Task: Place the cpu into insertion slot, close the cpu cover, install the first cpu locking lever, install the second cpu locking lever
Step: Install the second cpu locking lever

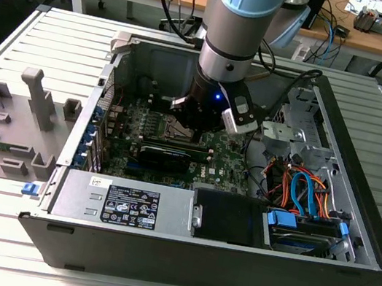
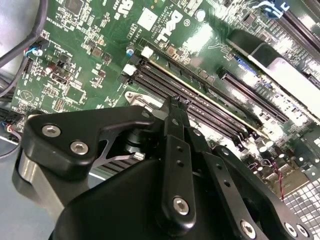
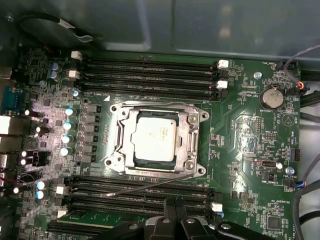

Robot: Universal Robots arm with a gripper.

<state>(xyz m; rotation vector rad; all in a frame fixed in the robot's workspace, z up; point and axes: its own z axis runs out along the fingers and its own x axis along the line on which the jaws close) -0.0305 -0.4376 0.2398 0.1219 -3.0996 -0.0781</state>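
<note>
Black metal fingers (image 2: 175,150) of the gripper (image 3: 175,202) come first in the second wrist view; their tips stand pressed together with nothing between them, so the tool is clenched and empty. Behind the tips runs the green circuit board (image 3: 245,130) with its long narrow black memory slots (image 3: 150,67). In the first wrist view the small flat square cpu (image 3: 155,137) with silvery-grey metal top lies in the insertion slot (image 3: 126,144), a square socket with a silvery rim, at the middle of the board. Around the chip lies the thin silvery cpu cover (image 3: 156,111), folded down, the chip showing through its square window. One thin metal locking lever (image 3: 150,186) runs slanted at 6 o'clock from the socket, between it and the gripper tips. In the exterior view the grey robot arm (image 1: 231,39) reaches down into the open black computer case (image 1: 362,181), which lies on a grey ribbed table (image 1: 17,38); at 9 o'clock from the case stands a grey plastic fixture (image 1: 10,118).
</note>
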